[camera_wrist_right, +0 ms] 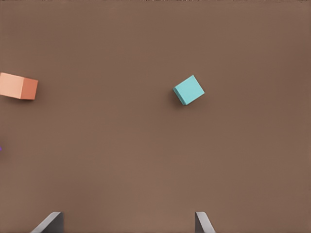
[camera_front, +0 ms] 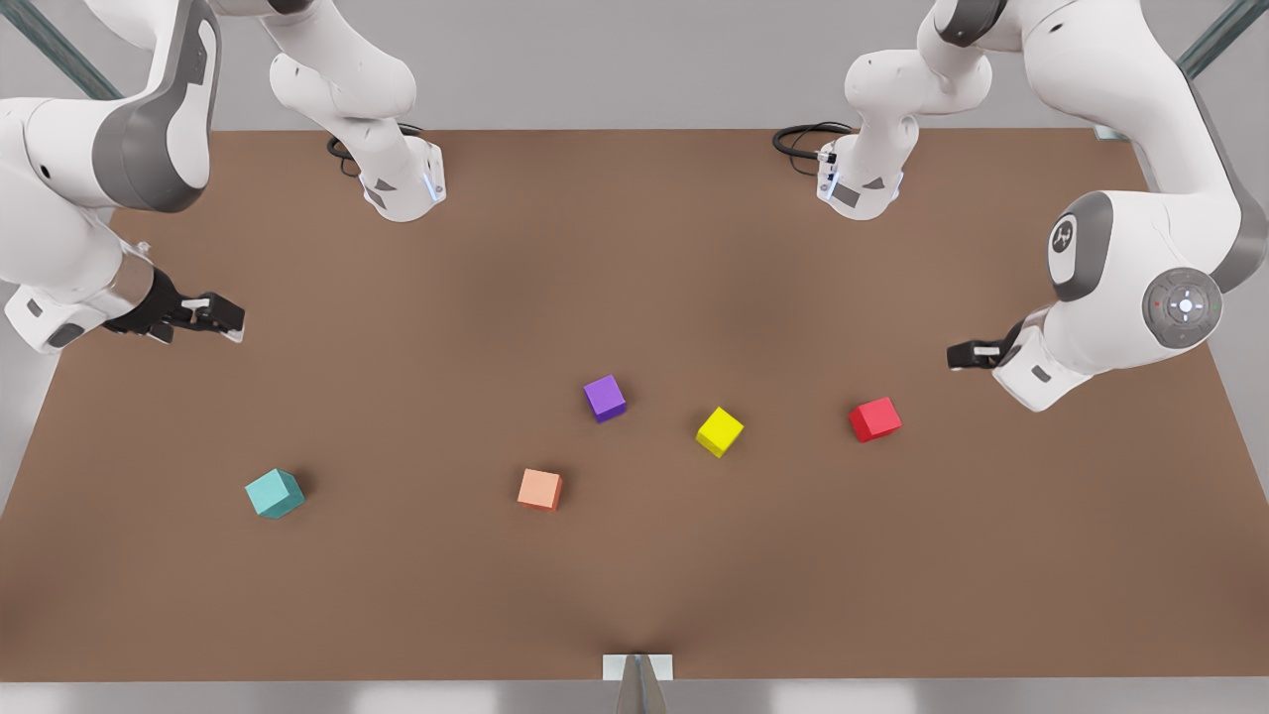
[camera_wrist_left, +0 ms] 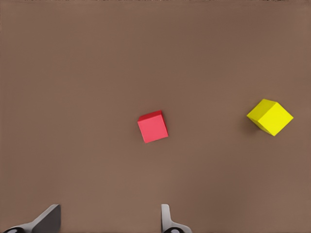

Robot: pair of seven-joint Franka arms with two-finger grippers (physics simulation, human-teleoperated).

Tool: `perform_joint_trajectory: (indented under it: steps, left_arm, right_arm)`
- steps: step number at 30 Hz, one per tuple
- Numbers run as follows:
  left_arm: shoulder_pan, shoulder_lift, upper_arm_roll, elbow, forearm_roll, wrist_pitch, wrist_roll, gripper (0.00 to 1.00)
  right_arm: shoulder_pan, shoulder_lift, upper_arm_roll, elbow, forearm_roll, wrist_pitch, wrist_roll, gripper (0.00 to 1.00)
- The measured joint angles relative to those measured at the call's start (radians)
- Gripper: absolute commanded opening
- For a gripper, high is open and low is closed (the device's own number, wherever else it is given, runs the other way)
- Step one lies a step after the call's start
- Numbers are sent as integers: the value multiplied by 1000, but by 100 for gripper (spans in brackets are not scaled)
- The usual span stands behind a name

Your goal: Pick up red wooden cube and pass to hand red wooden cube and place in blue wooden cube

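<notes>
The red wooden cube lies on the brown table toward the front view's right. My left gripper hovers above and beside it, open and holding nothing. The blue wooden cube, teal in colour, rests toward the front view's left. My right gripper hangs above the table behind that cube, open and holding nothing. Both cubes sit flat on the table, far apart from each other.
Between the two cubes lie a yellow cube, a purple cube and a pale orange-salmon cube. The arm bases stand at the table's far edge.
</notes>
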Motion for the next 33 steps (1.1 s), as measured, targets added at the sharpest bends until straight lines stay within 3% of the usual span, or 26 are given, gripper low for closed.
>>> perform_joint_trajectory:
  steps: [3, 7, 9, 16, 33]
  left_arm:
    - [0, 30, -2, -32, -14, 27, -12, 100]
    - [-57, 201, -5, -66, -35, 137, -42, 100]
    - [-61, 237, -3, -156, -39, 231, -60, 100]
    - [-62, 201, 54, -444, -49, 517, -151, 100]
    - [-64, 253, 64, -538, -89, 762, -342, 100]
  right_arm:
    - [-1, 0, -2, -7, 1, 13, -4, 100]
    - [-4, 2, -3, -16, 1, 23, -9, 100]
    - [-4, 2, -3, -22, 1, 27, -11, 100]
    - [-2, 1, -3, -37, 1, 37, -16, 100]
    - [-3, 0, -3, -67, 0, 49, -24, 100]
